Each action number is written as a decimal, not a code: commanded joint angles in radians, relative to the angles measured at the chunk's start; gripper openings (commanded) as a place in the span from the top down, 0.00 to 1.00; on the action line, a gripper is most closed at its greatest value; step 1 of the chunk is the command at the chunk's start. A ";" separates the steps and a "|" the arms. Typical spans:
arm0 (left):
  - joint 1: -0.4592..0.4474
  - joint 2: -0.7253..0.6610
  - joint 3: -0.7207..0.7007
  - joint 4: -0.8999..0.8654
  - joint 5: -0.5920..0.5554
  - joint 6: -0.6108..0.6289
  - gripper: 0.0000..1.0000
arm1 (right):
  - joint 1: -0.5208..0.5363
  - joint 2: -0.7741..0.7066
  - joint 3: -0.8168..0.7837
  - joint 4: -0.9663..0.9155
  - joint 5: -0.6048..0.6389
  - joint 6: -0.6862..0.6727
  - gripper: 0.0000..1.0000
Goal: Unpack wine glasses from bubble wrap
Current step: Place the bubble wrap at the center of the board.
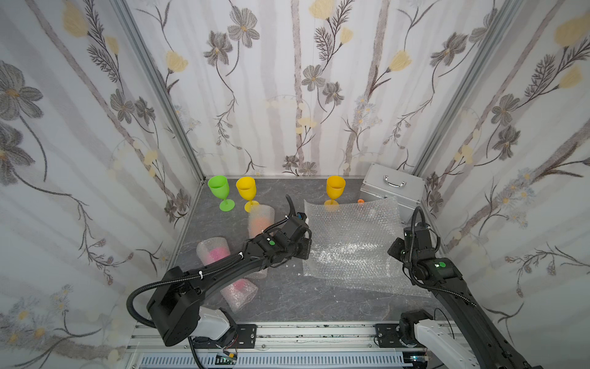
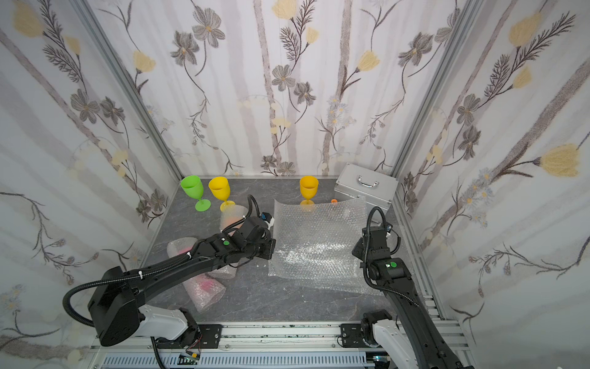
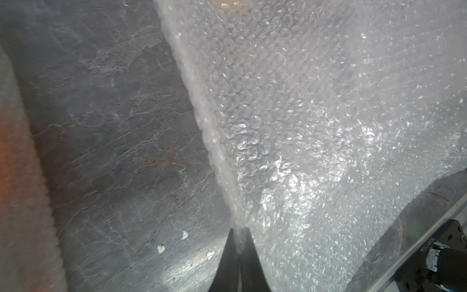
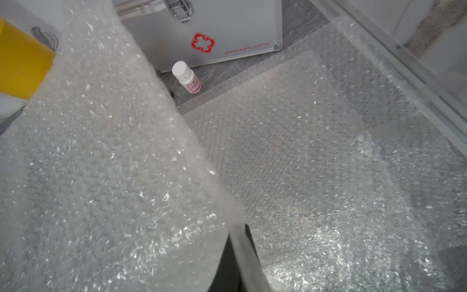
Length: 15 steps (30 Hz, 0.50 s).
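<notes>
Both top views look steeply down from high over the front edge toward the back wall (image 1: 287, 96), and they share nearly the same sight of the whole tabletop (image 1: 287, 294). Each wrist camera sits just behind its jaws, very near the bubble wrap sheet (image 1: 351, 236). The left one faces along the sheet's edge over bare tabletop, the right one across the sheet toward the silver case (image 4: 227, 22).

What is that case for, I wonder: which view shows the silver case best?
The right wrist view: the silver case sits close, its front with the red cross emblem and a latch plain. Both top views show it small, mostly lid and handle. The left wrist view misses it.
</notes>
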 commanded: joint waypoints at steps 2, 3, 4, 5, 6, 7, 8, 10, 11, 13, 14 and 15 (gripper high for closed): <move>-0.031 0.085 0.070 0.071 0.022 -0.004 0.99 | -0.045 0.017 0.030 -0.014 0.066 -0.053 1.00; -0.037 0.110 0.086 0.077 0.032 -0.003 0.99 | -0.059 0.021 0.029 -0.016 0.062 -0.053 1.00; -0.040 0.134 0.102 0.084 0.040 -0.001 0.99 | -0.072 0.022 0.020 -0.018 0.048 -0.051 1.00; -0.042 0.155 0.116 0.089 0.044 0.000 0.99 | -0.083 0.022 0.009 -0.017 0.037 -0.044 1.00; -0.044 0.181 0.133 0.089 0.049 0.002 0.99 | -0.093 0.021 -0.006 -0.012 0.024 -0.036 1.00; -0.045 0.204 0.144 0.096 0.054 0.003 0.99 | -0.099 0.021 -0.023 -0.004 0.019 -0.027 1.00; -0.045 0.224 0.154 0.100 0.058 0.003 0.99 | -0.105 0.023 -0.034 0.005 0.024 -0.017 1.00; -0.049 0.277 0.171 0.123 0.077 -0.002 1.00 | -0.132 0.037 -0.056 0.034 0.028 -0.004 1.00; -0.049 0.301 0.184 0.129 0.088 -0.006 1.00 | -0.146 0.046 -0.059 0.041 0.029 0.001 0.99; -0.056 0.352 0.219 0.136 0.115 -0.007 1.00 | -0.180 0.070 -0.058 0.054 0.038 0.013 0.99; -0.062 0.367 0.235 0.137 0.120 -0.006 1.00 | -0.191 0.078 -0.062 0.056 0.047 0.020 0.98; -0.066 0.384 0.253 0.137 0.126 -0.006 1.00 | -0.205 0.083 -0.064 0.061 0.057 0.026 0.98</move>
